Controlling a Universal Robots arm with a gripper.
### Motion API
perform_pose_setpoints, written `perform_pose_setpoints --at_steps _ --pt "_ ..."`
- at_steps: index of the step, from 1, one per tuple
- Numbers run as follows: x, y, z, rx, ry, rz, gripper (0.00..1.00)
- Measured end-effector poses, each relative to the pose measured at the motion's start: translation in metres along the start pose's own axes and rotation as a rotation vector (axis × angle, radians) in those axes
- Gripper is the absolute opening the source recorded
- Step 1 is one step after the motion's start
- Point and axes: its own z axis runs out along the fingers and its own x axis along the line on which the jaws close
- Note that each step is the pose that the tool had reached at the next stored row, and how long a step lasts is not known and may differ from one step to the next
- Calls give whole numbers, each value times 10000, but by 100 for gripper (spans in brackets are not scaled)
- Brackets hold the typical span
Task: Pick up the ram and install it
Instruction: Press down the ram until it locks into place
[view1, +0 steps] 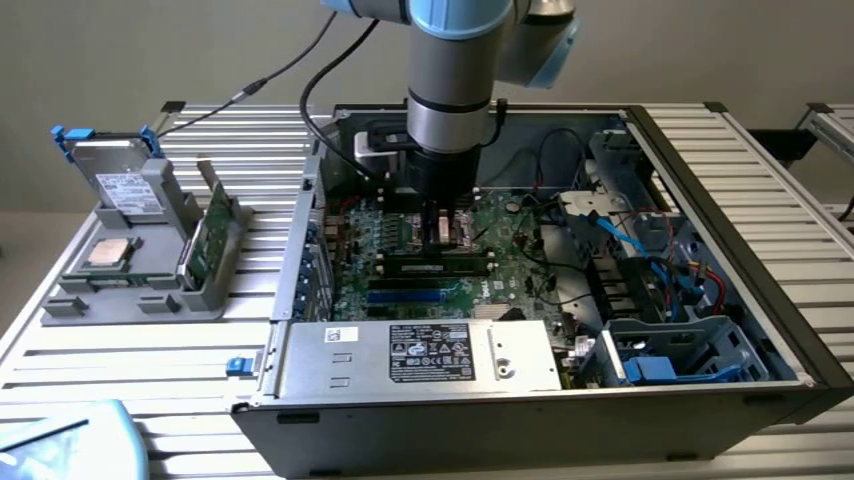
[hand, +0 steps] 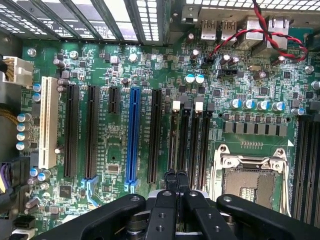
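Slatted worktop (view1: 120, 360) carried the open case (view1: 747, 250). At frame centre the gripper (hand: 175, 182), clenched on nothing visible, hung over the motherboard (hand: 115, 135). Ram (view1: 434, 266) lay in a slot; uneven pressing might leave it half-seated or crack it.

The ram (view1: 434, 268), a slim green stick with dark chips, sits level along the motherboard's black slots.

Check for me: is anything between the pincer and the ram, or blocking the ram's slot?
Nothing visible does. The shut pincer hangs just above the ram, which appears to lie along a black memory slot on the motherboard. The red and black wires run off by the rear ports, away from the slots.
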Motion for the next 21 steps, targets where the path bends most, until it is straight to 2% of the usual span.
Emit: perform_pose_setpoints --at_steps 14,16,21 --pt "3 2 3 2 -3 1 11" --pt "2 2 -27 10 -18 1 11" --pt "3 6 -90 3 -6 1 11"
